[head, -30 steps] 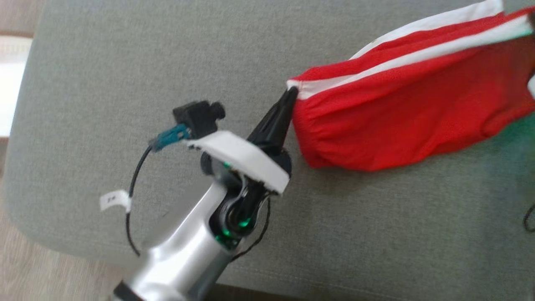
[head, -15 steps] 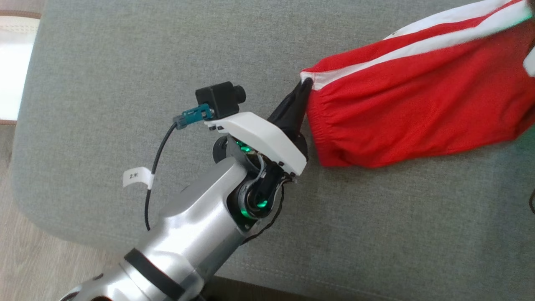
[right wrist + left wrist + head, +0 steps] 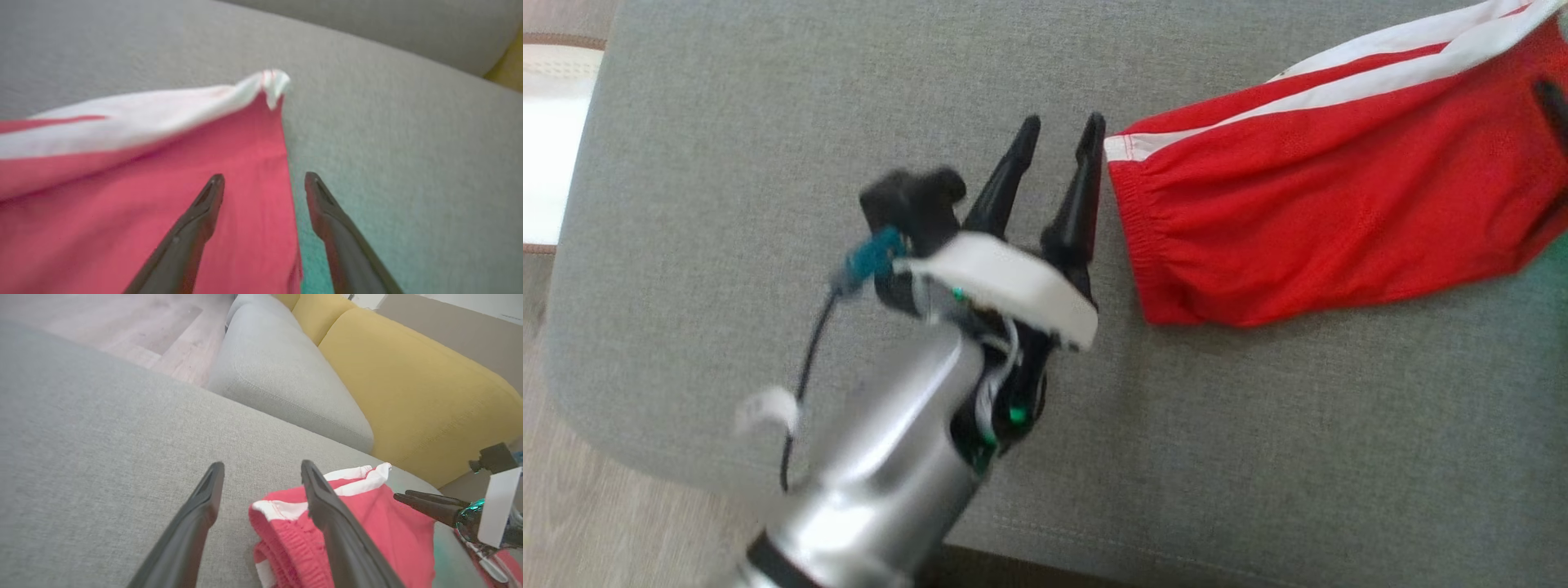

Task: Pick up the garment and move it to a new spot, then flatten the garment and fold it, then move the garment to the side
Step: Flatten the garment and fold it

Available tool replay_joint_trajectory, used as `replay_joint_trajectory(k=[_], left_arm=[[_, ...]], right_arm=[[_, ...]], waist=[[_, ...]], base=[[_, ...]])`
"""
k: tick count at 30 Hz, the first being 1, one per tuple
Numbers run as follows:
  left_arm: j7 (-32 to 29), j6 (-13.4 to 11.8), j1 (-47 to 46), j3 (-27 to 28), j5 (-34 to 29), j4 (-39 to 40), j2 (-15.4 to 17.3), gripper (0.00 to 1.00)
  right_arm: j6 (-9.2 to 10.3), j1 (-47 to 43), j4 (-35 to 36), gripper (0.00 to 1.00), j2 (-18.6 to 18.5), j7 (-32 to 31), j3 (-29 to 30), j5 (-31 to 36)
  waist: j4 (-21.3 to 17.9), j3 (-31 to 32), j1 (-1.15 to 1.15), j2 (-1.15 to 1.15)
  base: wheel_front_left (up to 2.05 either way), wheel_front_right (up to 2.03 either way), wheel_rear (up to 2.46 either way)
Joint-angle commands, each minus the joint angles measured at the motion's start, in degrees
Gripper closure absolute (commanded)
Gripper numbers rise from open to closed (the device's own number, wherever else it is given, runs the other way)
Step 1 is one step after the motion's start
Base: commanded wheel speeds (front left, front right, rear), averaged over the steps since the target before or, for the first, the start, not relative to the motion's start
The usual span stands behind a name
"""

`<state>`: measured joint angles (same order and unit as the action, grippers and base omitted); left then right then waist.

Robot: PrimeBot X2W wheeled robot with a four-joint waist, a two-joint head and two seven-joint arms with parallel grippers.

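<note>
Left fingers newly apart, garment diagonal

Left tool spread wide, silver forearm slanting upward, right tool spread wide too

Red garment with white stripes lies on grey cushion.

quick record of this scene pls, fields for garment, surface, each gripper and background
garment: red with white stripes, lying rumpled, not folded
surface: grey cushion
left gripper: open, beside the garment's elastic corner, holding nothing
right gripper: open, over one edge of the garment, holding nothing
background: yellow backrest
</note>
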<state>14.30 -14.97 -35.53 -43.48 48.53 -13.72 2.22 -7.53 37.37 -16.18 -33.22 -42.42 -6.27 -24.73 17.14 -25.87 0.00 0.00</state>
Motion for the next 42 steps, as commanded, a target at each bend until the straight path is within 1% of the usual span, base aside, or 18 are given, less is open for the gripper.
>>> replay_joint_trajectory(k=[1, 3, 6, 8, 11, 12, 13, 14, 19, 23, 28, 29, 33, 35, 37, 39, 42], left_arm=[[0.7, -0.4, 1.7, 2.2, -2.8, 3.2, 0.7, 0.0], [0.7, -0.5, 4.4, 3.8, -7.8, 7.0, 0.7, 0.0], [0.7, -0.3, 7.5, 4.9, -13.9, 10.9, 0.7, 0.0], [0.7, -0.1, 9.2, 5.6, -16.4, 12.7, 0.7, 0.0], [0.7, 0.3, 10.8, 5.7, -19.7, 13.4, 0.7, 0.0], [0.7, 0.3, 11.2, 5.7, -20.5, 13.3, 0.7, 0.0], [0.7, 0.4, 11.5, 5.9, -21.0, 13.3, 0.7, 0.0], [0.7, 0.6, 11.9, 6.1, -21.2, 13.2, 0.7, 0.0], [0.7, 1.1, 14.3, 8.6, -22.4, 12.0, 0.7, 0.0], [0.7, 2.5, 17.9, 11.6, -23.8, 10.8, 0.7, 0.0], [0.7, 4.5, 23.6, 15.2, -25.8, 10.5, 0.7, 0.0], [0.7, 4.5, 23.6, 15.2, -25.8, 10.5, 0.7, 0.0], [0.7, 5.9, 27.4, 17.2, -27.3, 11.3, 0.7, 0.0], [0.7, 6.4, 28.9, 18.0, -27.9, 11.8, 0.7, 0.0], [0.7, 6.5, 30.2, 18.7, -27.9, 12.2, 0.7, 0.0], [0.7, 6.5, 31.2, 19.3, -27.5, 12.7, 0.7, 0.0], [0.7, 6.6, 31.6, 18.9, -27.2, 13.2, 0.7, 0.0]], right_arm=[[0.04, -0.4, 2.1, 0.0, -1.9, -0.5, -0.1, -0.3], [0.04, -1.0, 1.5, 0.0, -2.5, -1.4, 0.4, 0.0], [0.04, -1.4, 0.1, 0.0, -2.2, -2.3, 1.1, 0.9], [0.04, -1.4, -1.0, 0.0, -1.2, -3.1, 1.5, 1.4], [0.04, -1.7, -2.7, 0.0, 0.7, -4.6, 1.4, 2.1], [0.04, -1.8, -3.0, 0.06, 1.5, -5.0, 1.3, 2.2], [0.04, -1.9, -3.2, 0.76, 2.2, -4.9, 1.3, 2.2], [0.04, -1.9, -3.3, 1.0, 3.0, -4.5, 1.3, 2.0], [0.04, -2.2, -4.3, 1.0, 7.5, -2.0, 3.4, -1.9], [0.04, -3.5, -6.3, 1.0, 9.0, 0.9, 7.0, -3.1], [0.04, -5.9, -9.3, 1.0, 7.8, 4.0, 14.9, -2.7], [0.04, -5.9, -9.3, 1.0, 7.8, 4.0, 14.9, -2.7], [0.04, -7.0, -10.2, 1.0, 4.8, 4.5, 20.7, -1.7], [0.04, -7.1, -9.7, 1.0, 3.9, 4.6, 22.5, -1.7], [0.04, -7.0, -8.3, 1.0, 3.8, 4.4, 22.9, -1.8], [0.04, -6.9, -6.1, 1.0, 4.4, 3.8, 21.7, -1.9], [0.04, -6.8, -1.7, 1.0, 7.1, 2.2, 17.6, -2.1]], waist=[[0.2, -0.1, 0.0, 0.0], [0.6, -0.5, 0.0, 0.0], [1.3, -1.0, 0.0, 0.0], [1.7, -1.3, 0.0, 0.0], [2.1, -1.2, 0.0, 0.0], [2.2, -1.1, 0.0, 0.0], [2.3, -0.9, 0.0, 0.0], [2.3, -0.7, 0.0, 0.0], [0.3, 2.7, 0.0, 0.0], [-2.3, 7.0, 0.0, 0.0], [-4.0, 11.2, 0.0, 0.0], [-4.0, 11.2, 0.0, 0.0], [-4.0, 12.0, 0.0, 0.0], [-3.6, 12.1, 0.0, 0.0], [-3.3, 12.0, 0.0, 0.0], [-2.9, 11.9, 0.0, 0.0], [-2.3, 11.3, 0.0, 0.0]], base=[[0.0, 0.0, 0.0], [0.0, 0.0, 0.0], [0.0, 0.0, 0.0], [0.0, 0.0, 0.0], [0.0, 0.0, 0.0], [0.0, 0.0, 0.0], [0.0, 0.0, 0.0], [0.0, 0.0, 0.0], [0.0, 0.0, 0.0], [0.0, 0.0, 0.0], [0.0, 0.0, 0.0], [0.0, 0.0, 0.0], [0.0, 0.0, 0.0], [0.0, 0.0, 0.0], [0.0, 0.0, 0.0], [0.0, 0.0, 0.0], [0.0, 0.0, 0.0]])
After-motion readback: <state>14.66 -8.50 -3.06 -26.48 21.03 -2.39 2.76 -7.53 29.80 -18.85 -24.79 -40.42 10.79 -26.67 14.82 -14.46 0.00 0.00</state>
